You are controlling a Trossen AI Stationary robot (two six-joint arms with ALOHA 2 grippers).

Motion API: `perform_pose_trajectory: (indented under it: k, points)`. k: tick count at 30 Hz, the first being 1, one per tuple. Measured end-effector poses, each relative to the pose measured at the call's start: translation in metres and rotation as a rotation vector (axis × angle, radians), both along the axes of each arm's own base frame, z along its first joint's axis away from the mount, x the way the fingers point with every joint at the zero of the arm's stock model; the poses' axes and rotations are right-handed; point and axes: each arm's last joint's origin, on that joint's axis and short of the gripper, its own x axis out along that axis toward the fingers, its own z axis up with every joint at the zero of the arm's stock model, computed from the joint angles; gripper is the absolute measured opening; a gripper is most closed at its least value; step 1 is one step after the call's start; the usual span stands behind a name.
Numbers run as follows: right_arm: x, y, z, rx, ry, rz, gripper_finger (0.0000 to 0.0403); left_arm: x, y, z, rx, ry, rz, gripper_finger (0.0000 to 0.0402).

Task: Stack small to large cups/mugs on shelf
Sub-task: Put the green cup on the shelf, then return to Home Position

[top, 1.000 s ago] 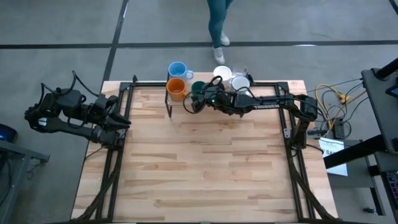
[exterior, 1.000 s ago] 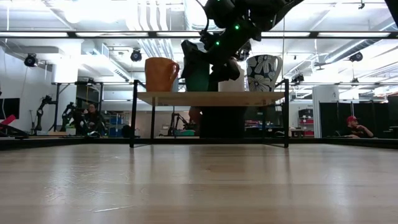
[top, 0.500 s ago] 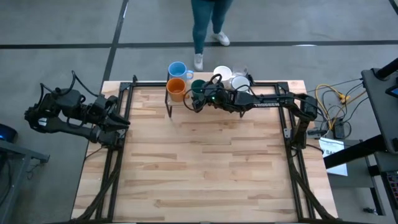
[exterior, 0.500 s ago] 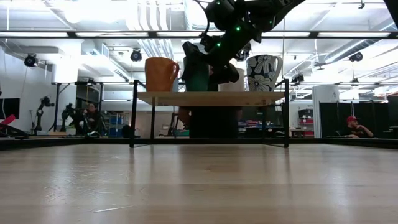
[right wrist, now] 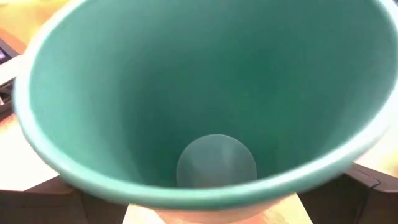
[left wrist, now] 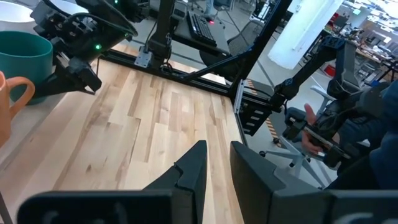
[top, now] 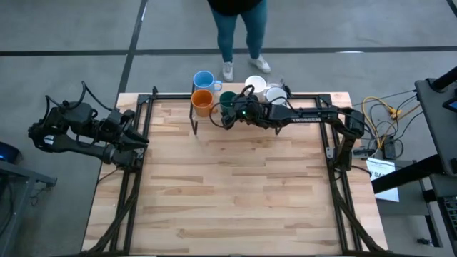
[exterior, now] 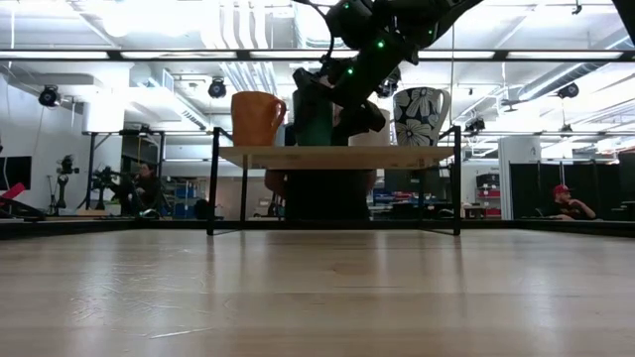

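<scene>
Low view: right pincer point(exterior: 319, 109) around dark green cup point(exterior: 314, 121)

Robotics lab or workshop. Exposed ceiling ducts point(exterior: 238, 69) and strip lights overhead, grey concrete floor point(top: 64, 28). Other robot arms on stands point(exterior: 69, 174) in background; seated people point(exterior: 568, 203) at workstations; loose cables point(top: 382, 118) beside the table.

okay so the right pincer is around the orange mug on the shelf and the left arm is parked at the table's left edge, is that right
Not the orange mug. The high view shows the right pincer at the dark green cup on the shelf, beside the orange one. The left arm is indeed parked at the table's left edge.
</scene>
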Motion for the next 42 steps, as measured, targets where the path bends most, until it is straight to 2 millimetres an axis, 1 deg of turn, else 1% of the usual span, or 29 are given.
perform_pose_trajectory:
  k: [8,13,21,27,37,42]
  points:
    - [0.0,0.0,0.006,0.02,0.027,-0.01,0.0371,0.0,0.0,-0.001,0.0,0.001,-0.001,0.0057]
    - [-0.002,0.001,0.004,0.047,0.053,-0.002,0.0371,0.001,0.0,-0.006,0.0,0.014,-0.001,0.0057]
    - [0.0,0.012,0.004,0.043,0.083,0.036,0.0371,0.002,0.0,-0.016,-0.003,0.021,-0.001,0.0057]
    - [0.002,0.016,0.008,0.045,0.08,0.039,0.0371,0.0,0.0,-0.014,-0.007,-0.014,0.0,0.0057]
    - [-0.001,0.016,0.007,0.055,0.103,0.0,0.0371,-0.004,0.0,-0.013,-0.009,-0.03,0.0,0.0057]
    - [-0.002,0.021,0.005,0.055,0.122,-0.017,0.0371,-0.004,0.0,-0.013,-0.011,-0.03,-0.006,0.0057]
